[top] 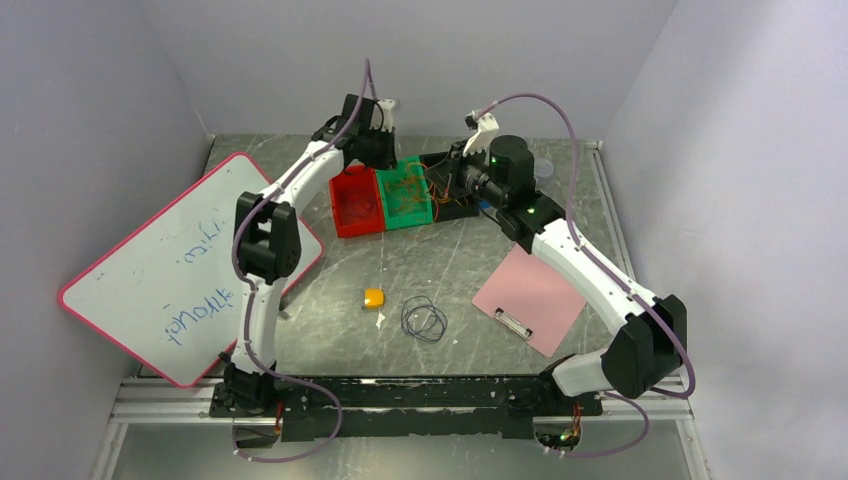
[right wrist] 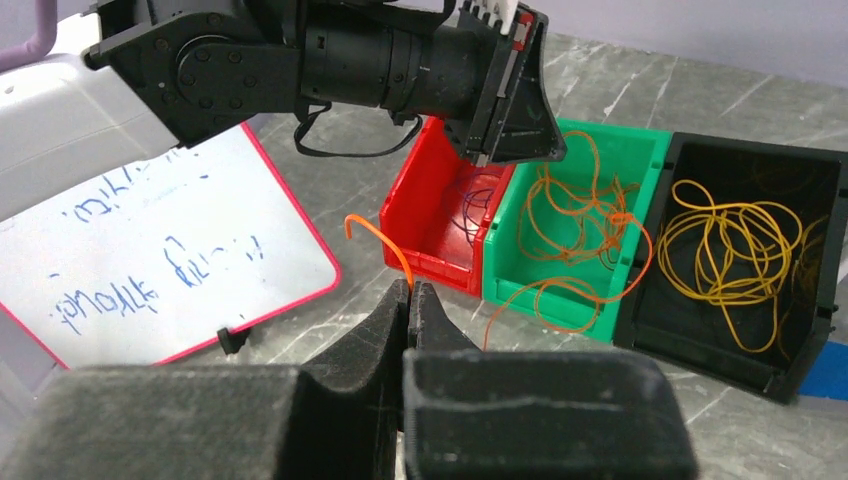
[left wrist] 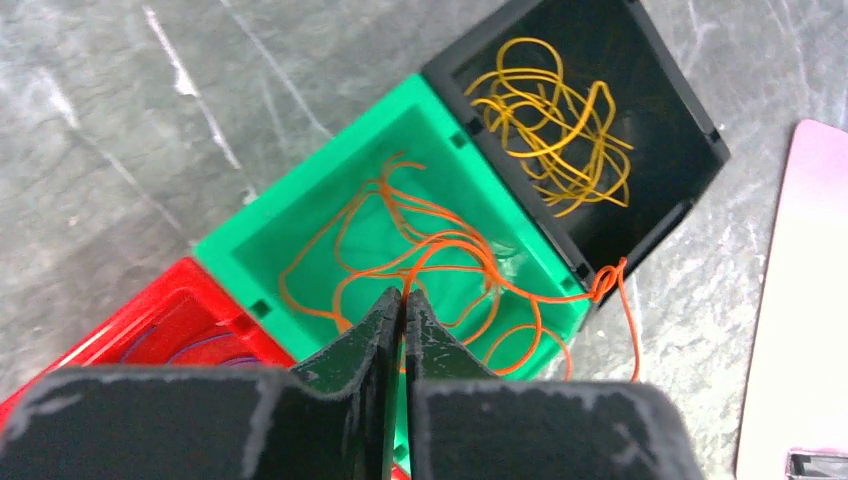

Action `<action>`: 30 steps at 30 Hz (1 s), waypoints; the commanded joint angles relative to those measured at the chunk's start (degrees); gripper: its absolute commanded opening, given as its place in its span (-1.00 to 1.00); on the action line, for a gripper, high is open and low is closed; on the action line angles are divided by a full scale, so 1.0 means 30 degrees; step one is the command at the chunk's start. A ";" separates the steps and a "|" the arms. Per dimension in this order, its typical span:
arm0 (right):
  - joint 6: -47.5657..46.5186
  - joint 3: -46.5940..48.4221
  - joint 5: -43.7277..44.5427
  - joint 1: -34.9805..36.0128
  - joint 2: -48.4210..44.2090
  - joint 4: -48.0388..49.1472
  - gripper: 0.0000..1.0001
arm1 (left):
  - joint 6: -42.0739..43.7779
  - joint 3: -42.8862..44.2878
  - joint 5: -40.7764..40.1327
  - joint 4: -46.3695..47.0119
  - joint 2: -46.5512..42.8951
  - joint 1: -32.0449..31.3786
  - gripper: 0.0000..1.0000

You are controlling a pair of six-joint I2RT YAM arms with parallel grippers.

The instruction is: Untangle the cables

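Our right gripper (right wrist: 408, 292) is pinched shut on the loose end of the orange cable (right wrist: 612, 218). The rest trails ahead and to the right, over the rim into the green bin (right wrist: 630, 135). The left gripper (left wrist: 403, 305) hangs closed right above that pile, so it's nearer. Can't tell if it's got a strand.

A robotics lab test cell is shown. A scuffed grey worktop (top: 400, 260) is closed in on three sides by plain pale walls (top: 100, 100). Two white robot arms, the left arm (top: 262, 290) and the right arm (top: 590, 275), are bolted to a black rail (top: 400, 392) at the near edge, with mauve hoses (top: 570, 130) looped along them. A handwritten whiteboard (top: 170, 270), a pink clipboard (top: 530, 295) and small coloured bins (left wrist: 315, 175) of loose cables (left wrist: 440, 245) are set out on the worktop.
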 commanded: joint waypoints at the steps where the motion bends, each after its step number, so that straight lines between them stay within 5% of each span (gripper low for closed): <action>1: 0.0398 -0.0316 0.0490 0.0039 -0.0467 0.0263 -1.00 | 0.0272 0.0545 0.0437 -0.0406 0.0743 -0.0196 -0.71; 8: 0.0531 -0.0086 0.0557 0.0035 -0.0283 0.0382 -1.00 | 0.0193 -0.1391 -0.0871 0.0748 -0.0941 -0.0152 -0.24; 20: 0.0119 0.2275 0.2086 0.0035 0.0993 0.1571 -1.00 | -0.0817 -0.5607 -0.1072 0.2603 -0.5425 0.1039 -0.22; 30: -0.0856 0.7073 0.2855 -0.0130 0.5924 0.4727 -1.00 | -0.0863 -0.9932 -0.4245 0.4345 -0.9501 0.1221 -0.19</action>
